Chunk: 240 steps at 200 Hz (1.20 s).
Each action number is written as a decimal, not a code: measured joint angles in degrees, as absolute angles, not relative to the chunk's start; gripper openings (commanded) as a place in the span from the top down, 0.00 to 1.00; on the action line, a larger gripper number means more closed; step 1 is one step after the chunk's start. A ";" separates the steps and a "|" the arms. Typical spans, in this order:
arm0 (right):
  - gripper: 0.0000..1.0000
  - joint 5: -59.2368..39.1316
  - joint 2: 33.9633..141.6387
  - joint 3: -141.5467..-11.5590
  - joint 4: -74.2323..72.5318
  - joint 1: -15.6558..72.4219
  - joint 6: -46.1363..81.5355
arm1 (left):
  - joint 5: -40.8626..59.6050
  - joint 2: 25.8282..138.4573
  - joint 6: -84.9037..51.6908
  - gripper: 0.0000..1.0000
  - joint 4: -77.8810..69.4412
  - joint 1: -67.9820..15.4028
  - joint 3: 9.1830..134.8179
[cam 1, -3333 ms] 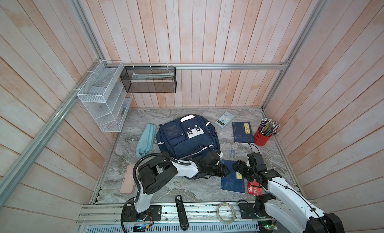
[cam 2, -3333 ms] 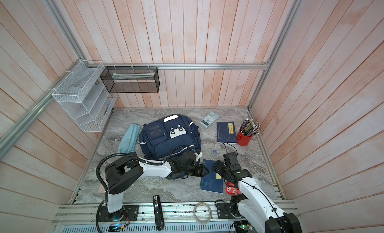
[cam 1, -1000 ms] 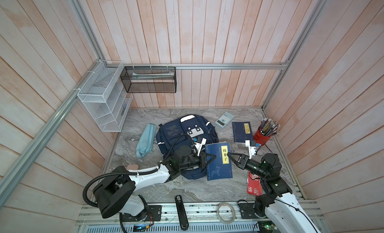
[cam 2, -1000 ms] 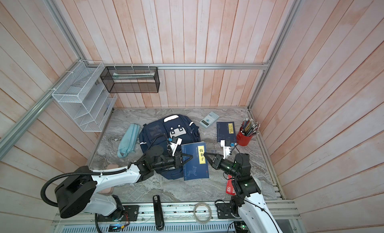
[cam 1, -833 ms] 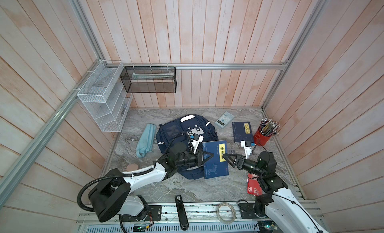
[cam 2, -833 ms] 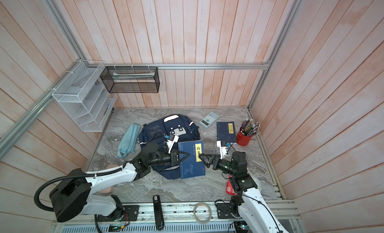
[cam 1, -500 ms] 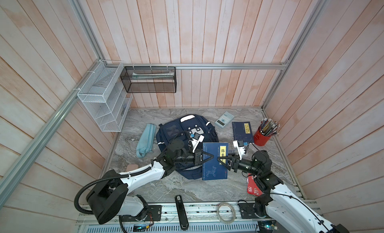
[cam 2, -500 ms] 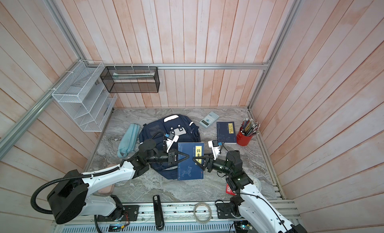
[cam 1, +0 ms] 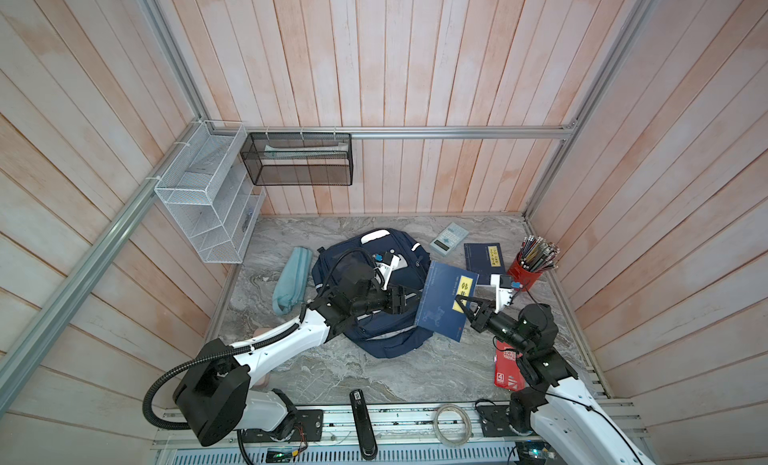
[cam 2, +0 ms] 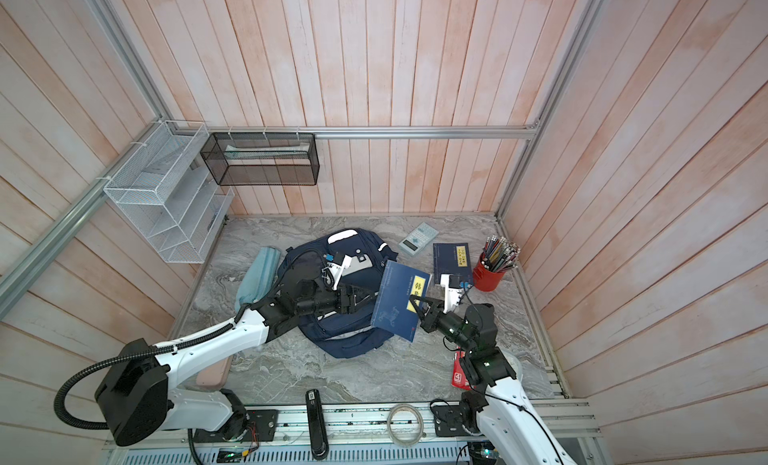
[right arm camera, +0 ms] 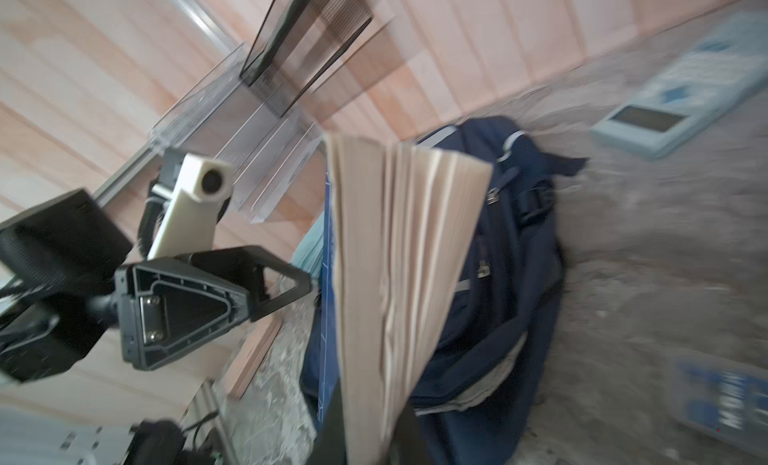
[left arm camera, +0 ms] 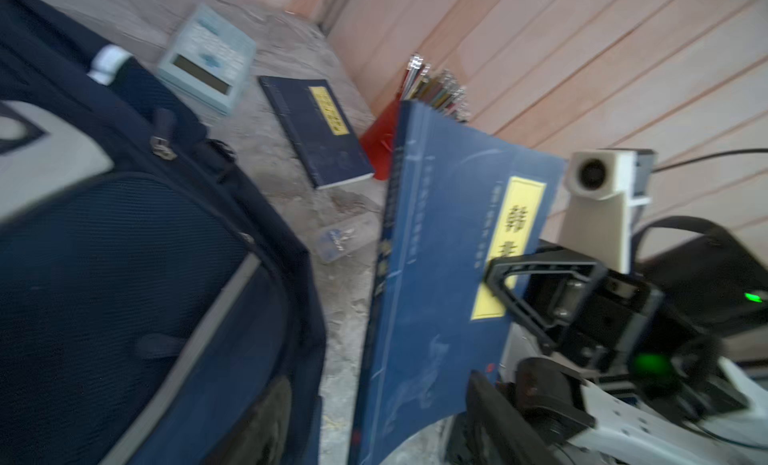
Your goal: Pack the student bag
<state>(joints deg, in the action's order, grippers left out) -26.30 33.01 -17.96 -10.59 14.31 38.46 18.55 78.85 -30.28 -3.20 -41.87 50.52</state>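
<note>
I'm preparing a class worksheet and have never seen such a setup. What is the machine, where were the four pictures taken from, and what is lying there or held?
Two robot arms work at a marble table. Two pictures look down from overhead, side by side; the other two come from cameras on the arms' wrists. The right end effector is clamped on a blue book beside the navy student bag; the left end effector is open. A calculator, second book, pencil cup and teal pouch lie around.

A book (right arm camera: 399,255), pages fanned, between the left hand (right arm camera: 291,286) and the right hand
</note>
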 measured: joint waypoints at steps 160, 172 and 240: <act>1.00 -26.37 34.22 -12.32 -6.17 3.16 44.75 | -11.03 106.63 -9.19 1.00 19.31 -50.02 73.30; 1.00 -28.10 33.39 -9.80 -7.62 3.16 46.83 | -8.91 105.08 -9.17 1.00 20.08 -49.17 73.34; 1.00 -31.64 26.20 -5.06 -13.26 4.05 57.98 | 2.42 95.22 -10.33 1.00 21.54 -42.26 76.34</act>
<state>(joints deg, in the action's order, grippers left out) -31.64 26.20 -5.06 -13.26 4.05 57.98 2.42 95.22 -10.33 21.54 -42.26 76.34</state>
